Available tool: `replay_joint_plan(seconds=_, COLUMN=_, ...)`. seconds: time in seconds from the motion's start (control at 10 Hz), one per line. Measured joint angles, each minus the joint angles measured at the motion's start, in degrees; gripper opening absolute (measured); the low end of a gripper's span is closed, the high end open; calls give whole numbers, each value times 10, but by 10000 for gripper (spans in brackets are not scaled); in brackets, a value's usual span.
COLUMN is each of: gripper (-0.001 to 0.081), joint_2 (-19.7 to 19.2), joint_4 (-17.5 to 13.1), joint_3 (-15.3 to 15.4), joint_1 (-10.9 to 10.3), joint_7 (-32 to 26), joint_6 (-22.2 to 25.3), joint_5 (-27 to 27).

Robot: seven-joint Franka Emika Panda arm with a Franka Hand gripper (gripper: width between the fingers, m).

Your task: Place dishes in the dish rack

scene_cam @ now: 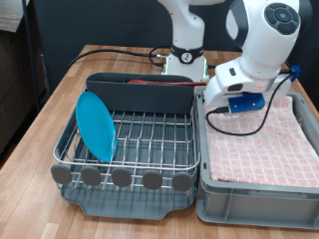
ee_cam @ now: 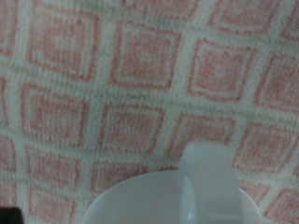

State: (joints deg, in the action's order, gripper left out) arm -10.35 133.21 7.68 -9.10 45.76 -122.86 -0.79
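Note:
The dish rack (scene_cam: pixel 150 134) is a silver wire grid on a dark grey tray, at the exterior view's left. The round light-blue plate (scene_cam: pixel 97 124) stands on edge in its left part. The reddish-brown wooden spoon (scene_cam: pixel 164 86) lies along the tall dark trough (scene_cam: pixel 140 97) at the rack's far edge. My gripper (scene_cam: pixel 227 106) hangs low over the far left corner of the cloth-lined bin, its fingers hidden by the hand. In the wrist view the small white cup (ee_cam: pixel 177 198) sits very close below the camera on the pink checkered cloth (ee_cam: pixel 140 84), with a dark fingertip just in view at the bottom left corner.
The grey bin (scene_cam: pixel 254 197) stands right beside the rack, lined with the pink checkered cloth (scene_cam: pixel 264 139). The robot base (scene_cam: pixel 185 62) and black cables (scene_cam: pixel 130 52) are behind the rack. The wooden table (scene_cam: pixel 50 110) ends at the exterior view's left.

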Motion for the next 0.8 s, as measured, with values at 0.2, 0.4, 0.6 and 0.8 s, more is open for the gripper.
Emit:
replay_joint_plan(seconds=0.2, gripper=542, joint_2=0, joint_4=5, joint_3=-1, joint_1=0, joint_7=0, joint_6=-11, joint_5=0)
replay_joint_plan(seconds=0.4, gripper=348, joint_2=0, joint_4=7, joint_3=-2, joint_1=0, joint_7=0, joint_6=-17, joint_5=2)
replay_joint_plan(seconds=0.6, gripper=186, joint_2=0, joint_4=6, joint_3=-3, joint_1=0, joint_7=0, joint_6=-19, joint_5=8)
replay_joint_plan(seconds=0.8, gripper=72, joint_2=0, joint_4=2, joint_3=-3, joint_1=0, joint_7=0, joint_6=-19, joint_5=13)
